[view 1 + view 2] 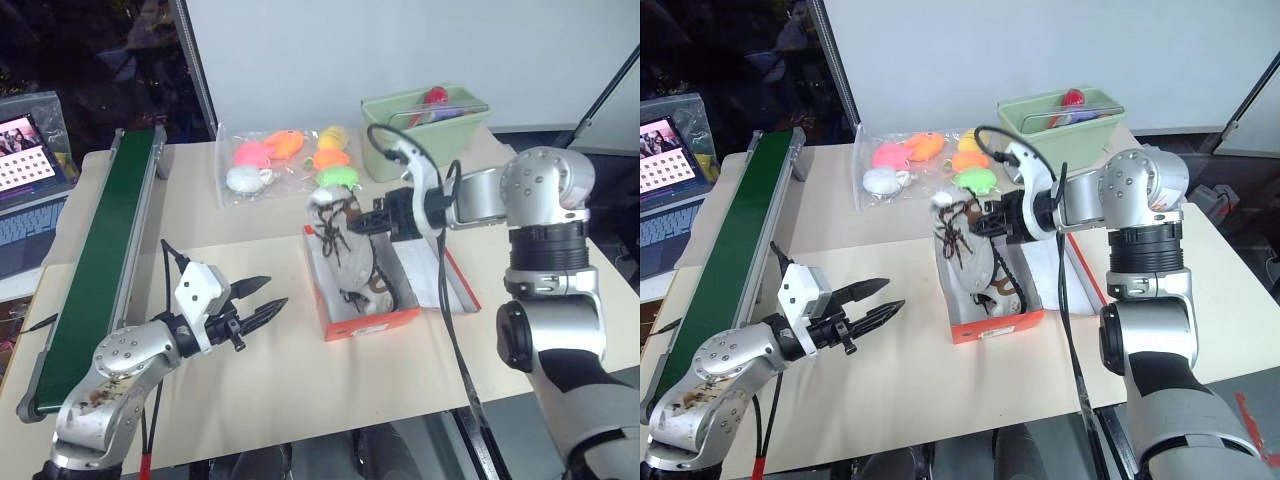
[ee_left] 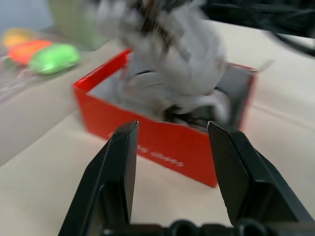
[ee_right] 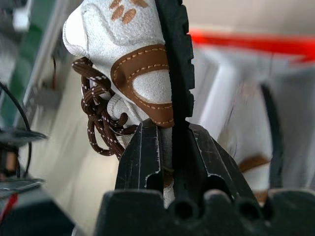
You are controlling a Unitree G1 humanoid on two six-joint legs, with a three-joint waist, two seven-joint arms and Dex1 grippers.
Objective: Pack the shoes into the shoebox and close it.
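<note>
My right gripper (image 3: 167, 142) pinches a small cream lace-up shoe (image 1: 335, 235) (laces dangling) above the red-orange cardboard shoebox (image 1: 370, 322). My left gripper (image 1: 262, 303) hovers half open, empty, near the table's (image 1: 300, 390) front edge.

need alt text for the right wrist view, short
The right gripper is shut on a white shoe with brown trim, clamping its side and black sole. Dark brown laces hang loose beside the fingers, and behind lies the open red shoebox with white paper lining.
</note>
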